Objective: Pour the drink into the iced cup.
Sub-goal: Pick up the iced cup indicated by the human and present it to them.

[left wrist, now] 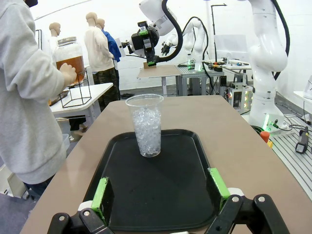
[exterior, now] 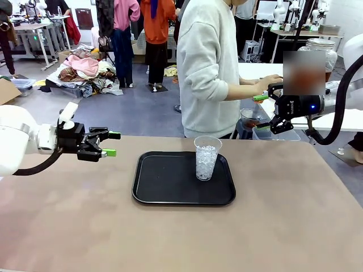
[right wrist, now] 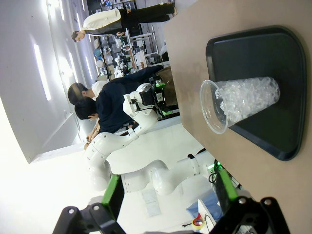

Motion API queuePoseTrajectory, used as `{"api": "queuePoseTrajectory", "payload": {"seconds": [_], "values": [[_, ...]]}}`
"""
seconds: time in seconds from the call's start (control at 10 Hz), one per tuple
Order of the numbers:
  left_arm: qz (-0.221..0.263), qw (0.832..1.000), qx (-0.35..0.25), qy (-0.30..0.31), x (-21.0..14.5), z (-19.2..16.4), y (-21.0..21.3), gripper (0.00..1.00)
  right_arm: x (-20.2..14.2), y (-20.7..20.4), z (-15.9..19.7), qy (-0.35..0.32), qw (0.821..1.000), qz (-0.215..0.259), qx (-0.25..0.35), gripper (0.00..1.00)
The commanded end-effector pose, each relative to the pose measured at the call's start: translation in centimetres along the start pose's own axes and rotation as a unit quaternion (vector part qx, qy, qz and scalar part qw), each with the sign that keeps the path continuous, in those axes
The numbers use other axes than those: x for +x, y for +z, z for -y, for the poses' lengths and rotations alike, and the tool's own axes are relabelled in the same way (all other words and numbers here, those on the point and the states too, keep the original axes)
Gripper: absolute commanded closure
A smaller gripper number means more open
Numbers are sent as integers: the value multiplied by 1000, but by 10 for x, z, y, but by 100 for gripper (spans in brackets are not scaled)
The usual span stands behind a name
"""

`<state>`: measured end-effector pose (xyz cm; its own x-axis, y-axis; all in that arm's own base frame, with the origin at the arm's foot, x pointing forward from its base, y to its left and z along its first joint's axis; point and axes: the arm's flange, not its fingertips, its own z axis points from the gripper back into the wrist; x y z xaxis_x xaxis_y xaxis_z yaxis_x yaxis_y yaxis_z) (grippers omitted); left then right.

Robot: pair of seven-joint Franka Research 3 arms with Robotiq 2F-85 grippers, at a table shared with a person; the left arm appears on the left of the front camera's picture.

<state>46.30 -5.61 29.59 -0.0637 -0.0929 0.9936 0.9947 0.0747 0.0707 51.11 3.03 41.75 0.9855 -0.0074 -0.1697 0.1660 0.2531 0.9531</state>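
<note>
Front view, read from my left claw across to my right.

(a) Left claw (exterior: 112, 144): fingers spread with nothing between them, held level above the brown table (exterior: 295, 226), tips pointing inward. Through its wrist camera the green pads (left wrist: 101, 192) stand wide apart and bare.

(b) Black tray (exterior: 148, 194): flat on the table, just ahead of the left claw's tips and below them. From that wrist its near rim runs across between the pads.

(c) Iced cup (exterior: 207, 158): clear plastic, upright, mostly full of ice. It stands on the tray toward the end farthest from the left claw, straight ahead of that claw and well apart from it. It is below and inward of the right claw.

(d) Person (exterior: 207, 68) in a pale sweatshirt, at the far side beyond the cup, with one hand (exterior: 271, 81) reached out near the right claw's upper finger.

(e) Right claw (exterior: 262, 112): fingers spread, empty, raised off the table, tips pointing toward the person.

(f) The drink (left wrist: 68, 66): amber-brown, inside the glass dispenser jar (left wrist: 68, 51) with a silver lid. The jar sits on a black wire stand (left wrist: 78, 97) on a white side table, beyond the right claw on the person's side. Whether the hand touches the jar, I cannot tell.
</note>
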Motion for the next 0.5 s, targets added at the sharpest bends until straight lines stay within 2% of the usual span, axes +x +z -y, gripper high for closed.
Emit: {"api": "queuePoseTrajectory", "payload": {"seconds": [0.0,0.4], "values": [[-1,1000,5,3,2,-1,-2,0,-1,0,-1,0,1000,0,1,0],[-1,1000,5,3,2,-1,-2,0,-1,0,-1,0,1000,0,1,0]]}}
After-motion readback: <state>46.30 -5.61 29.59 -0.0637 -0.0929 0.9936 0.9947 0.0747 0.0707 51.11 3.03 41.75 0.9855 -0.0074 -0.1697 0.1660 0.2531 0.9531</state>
